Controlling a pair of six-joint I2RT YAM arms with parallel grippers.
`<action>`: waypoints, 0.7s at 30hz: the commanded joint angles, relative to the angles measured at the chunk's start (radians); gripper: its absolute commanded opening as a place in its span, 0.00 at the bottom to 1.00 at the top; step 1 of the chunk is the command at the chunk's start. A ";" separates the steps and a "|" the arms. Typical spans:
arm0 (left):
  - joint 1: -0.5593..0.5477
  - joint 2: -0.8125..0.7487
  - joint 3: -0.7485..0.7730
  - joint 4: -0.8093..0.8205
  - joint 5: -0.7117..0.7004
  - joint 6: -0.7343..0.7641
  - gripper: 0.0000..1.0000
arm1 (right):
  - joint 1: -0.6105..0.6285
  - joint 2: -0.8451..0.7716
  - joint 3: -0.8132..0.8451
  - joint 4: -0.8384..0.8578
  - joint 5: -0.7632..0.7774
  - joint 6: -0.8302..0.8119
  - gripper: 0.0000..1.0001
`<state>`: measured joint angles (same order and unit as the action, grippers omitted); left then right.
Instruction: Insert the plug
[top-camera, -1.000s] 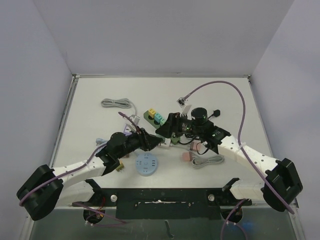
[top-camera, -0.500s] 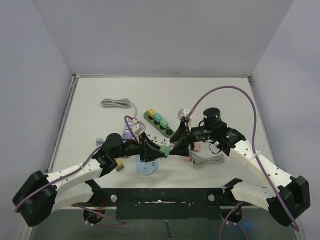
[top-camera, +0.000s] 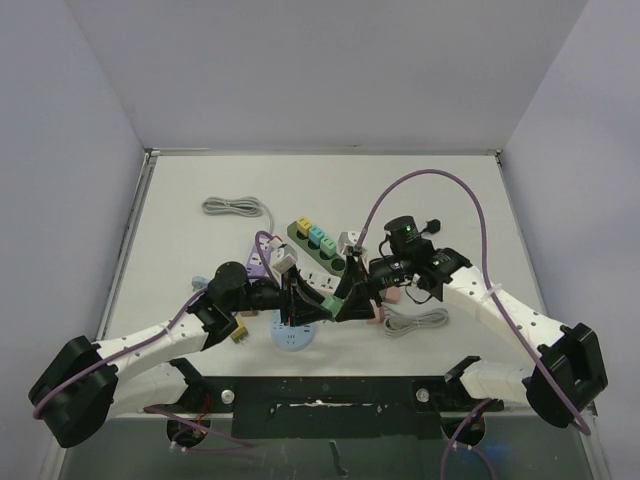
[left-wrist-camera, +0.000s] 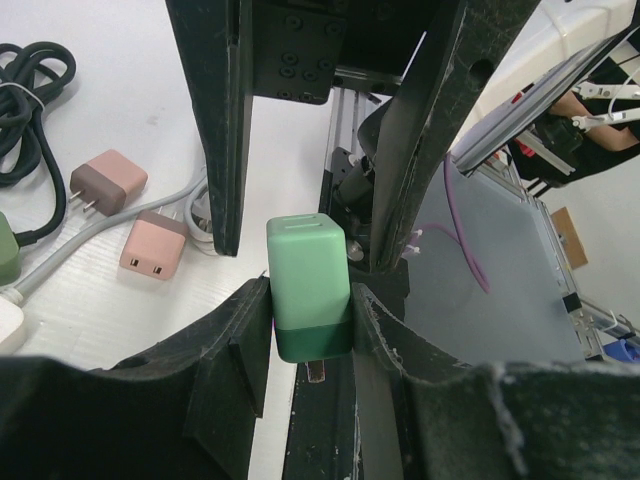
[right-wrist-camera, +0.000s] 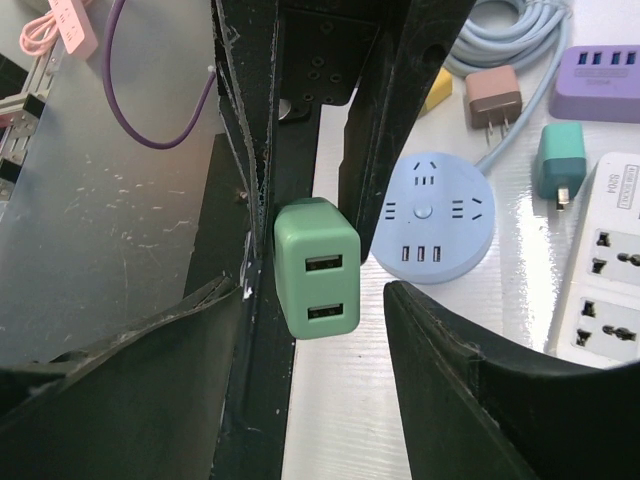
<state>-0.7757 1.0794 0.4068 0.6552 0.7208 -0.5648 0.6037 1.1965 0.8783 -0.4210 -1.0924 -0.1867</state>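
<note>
Plug (top-camera: 326, 299), pale green, sits low in the middle of the top view, held clear of the surface (top-camera: 440, 200) between the two hands. The left hand (top-camera: 300, 300) reaches it from the left of the frame and is clamped on it. In the left wrist view its fingers (left-wrist-camera: 235, 345) press the plug's darker base from both sides, and a metal prong (left-wrist-camera: 318, 372) shows beneath, pointing toward the camera.

The right hand (top-camera: 350, 299) meets it from the right, tip to tip with the left. Its jaws stand apart around the plug's other end. In the right wrist view the plug fills the centre and shows two USB ports. It lies between the hand's two fingers, with a gap on each side.

On the surface, a blue strip (top-camera: 293, 332), round, lies just below the hands in the top view. A green strip (top-camera: 316, 241) with coloured sockets lies above them, and a purple strip (top-camera: 257, 266) sits to the upper left of the left hand. A pink adapter (top-camera: 372, 314) and a coiled cable (top-camera: 418, 322) lie lower right of the right hand. A grey cable (top-camera: 232, 207) lies well apart in the upper left.
</note>
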 joint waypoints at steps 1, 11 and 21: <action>0.005 0.005 0.054 0.055 0.027 0.023 0.27 | 0.014 0.031 0.053 0.004 -0.030 -0.033 0.50; 0.004 -0.001 0.052 0.052 0.024 0.028 0.26 | 0.033 0.097 0.083 -0.055 -0.037 -0.090 0.24; 0.006 -0.091 0.048 -0.176 -0.362 0.066 0.64 | -0.013 0.078 0.068 0.051 0.172 0.007 0.00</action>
<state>-0.7712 1.0637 0.4068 0.6052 0.6502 -0.5308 0.6239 1.3033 0.9260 -0.4660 -1.0336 -0.2298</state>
